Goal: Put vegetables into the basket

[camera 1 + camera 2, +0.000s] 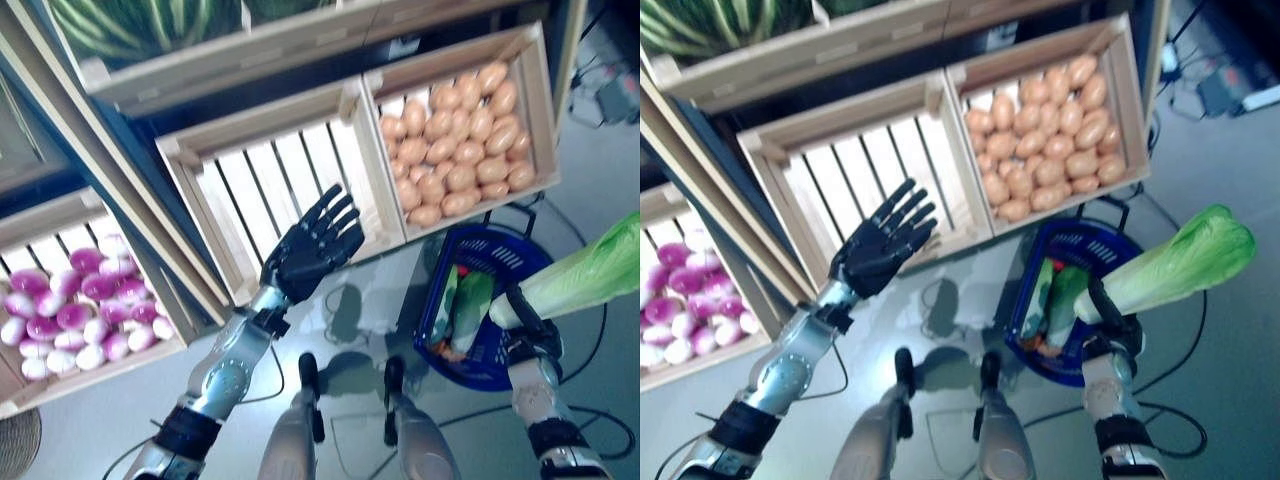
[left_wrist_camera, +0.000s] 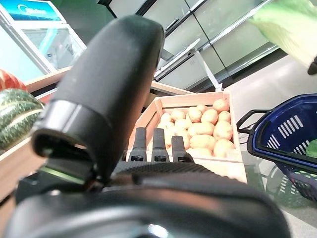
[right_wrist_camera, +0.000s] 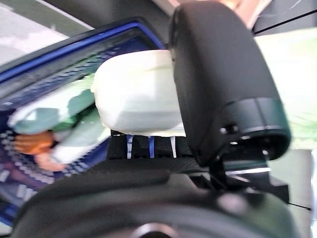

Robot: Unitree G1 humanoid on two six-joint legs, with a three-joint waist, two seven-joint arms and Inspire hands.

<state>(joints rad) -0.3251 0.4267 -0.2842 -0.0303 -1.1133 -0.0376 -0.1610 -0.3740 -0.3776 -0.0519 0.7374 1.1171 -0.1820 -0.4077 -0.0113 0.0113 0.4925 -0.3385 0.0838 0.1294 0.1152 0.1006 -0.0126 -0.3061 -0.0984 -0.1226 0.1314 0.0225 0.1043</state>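
My right hand (image 1: 1112, 322) is shut on the white stalk end of a long pale-green cabbage (image 1: 1180, 260), which sticks out to the right above the floor. Its white base (image 3: 136, 101) shows pinched between thumb and fingers in the right wrist view. Just left of that hand sits the blue basket (image 1: 1080, 245) on the floor, with a green vegetable (image 1: 1065, 295) and something orange inside. My left hand (image 1: 880, 245) is open, fingers straight, held in front of the empty wooden crate (image 1: 855, 165).
A crate of potatoes (image 1: 1045, 125) stands right of the empty one, directly behind the basket. A crate of purple-white turnips (image 1: 70, 305) is at the left. Watermelons (image 1: 140, 25) lie on the shelf above.
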